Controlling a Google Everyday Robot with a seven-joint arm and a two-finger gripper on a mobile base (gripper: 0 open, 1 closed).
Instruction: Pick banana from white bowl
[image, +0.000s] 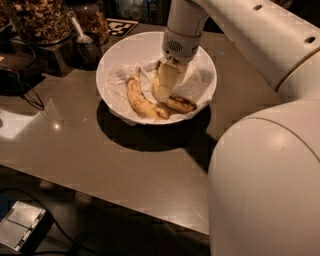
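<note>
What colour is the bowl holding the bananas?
White; the bowl shows in camera view, gripper inside it.

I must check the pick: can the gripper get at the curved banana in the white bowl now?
Probably yes. The gripper hangs inside the white bowl, right above the curved banana, with nothing between them. The slimmer banana lies to its side, not over it.
</note>
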